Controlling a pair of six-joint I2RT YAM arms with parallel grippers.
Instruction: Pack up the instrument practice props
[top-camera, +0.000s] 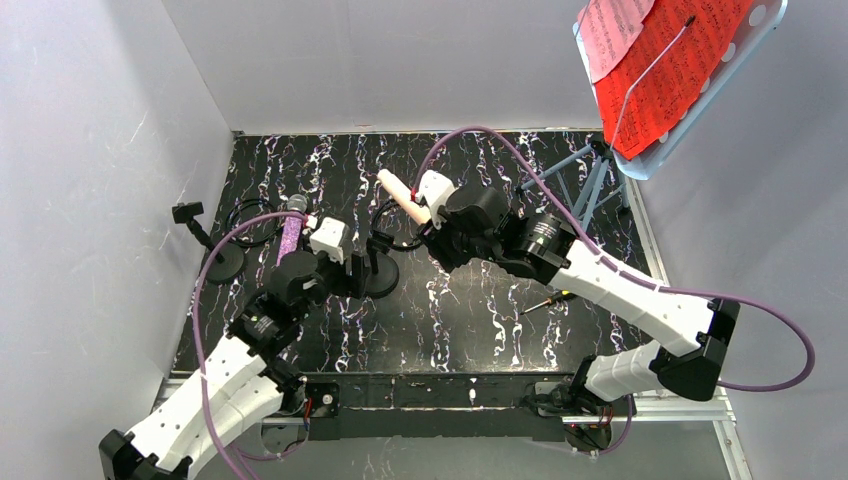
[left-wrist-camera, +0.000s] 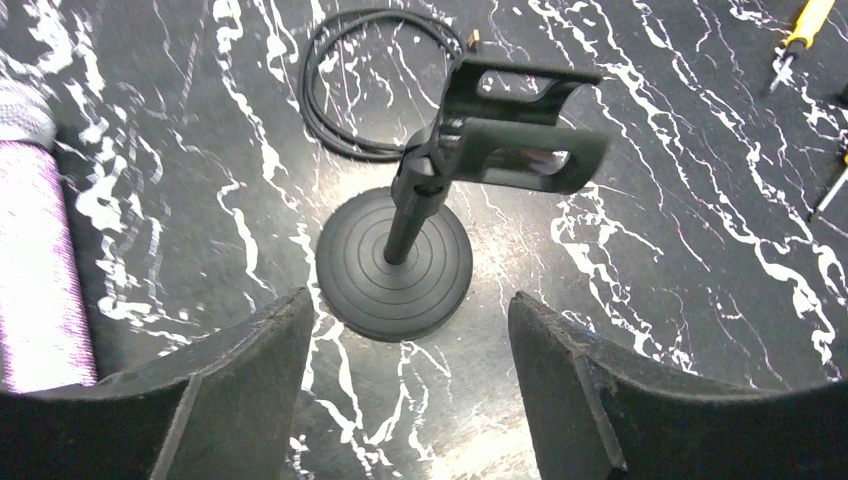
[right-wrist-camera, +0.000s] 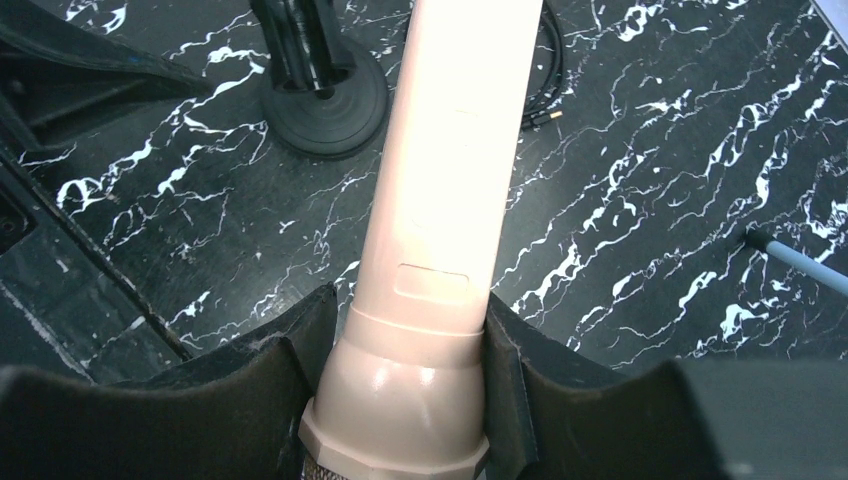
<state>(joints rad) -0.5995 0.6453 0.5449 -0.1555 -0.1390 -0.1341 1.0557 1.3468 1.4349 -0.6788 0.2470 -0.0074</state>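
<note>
Cable coil (left-wrist-camera: 311, 95) behind mic post (left-wrist-camera: 397, 272) below spread left fingers (left-wrist-camera: 250, 385); right fingers (right-wrist-camera: 265, 395) clamped on cream microphone (right-wrist-camera: 445, 190)

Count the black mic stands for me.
2. The left mic stand sits at the table's left edge; the middle mic stand is mid-table, right in front of the open left pincer. The arms could hide more.

The left arm (top-camera: 215, 390) and right arm (top-camera: 640, 300) are white with black joints. Purple cables (top-camera: 197, 300) run along them. The fingers (left-wrist-camera: 240, 390) are black.
</note>
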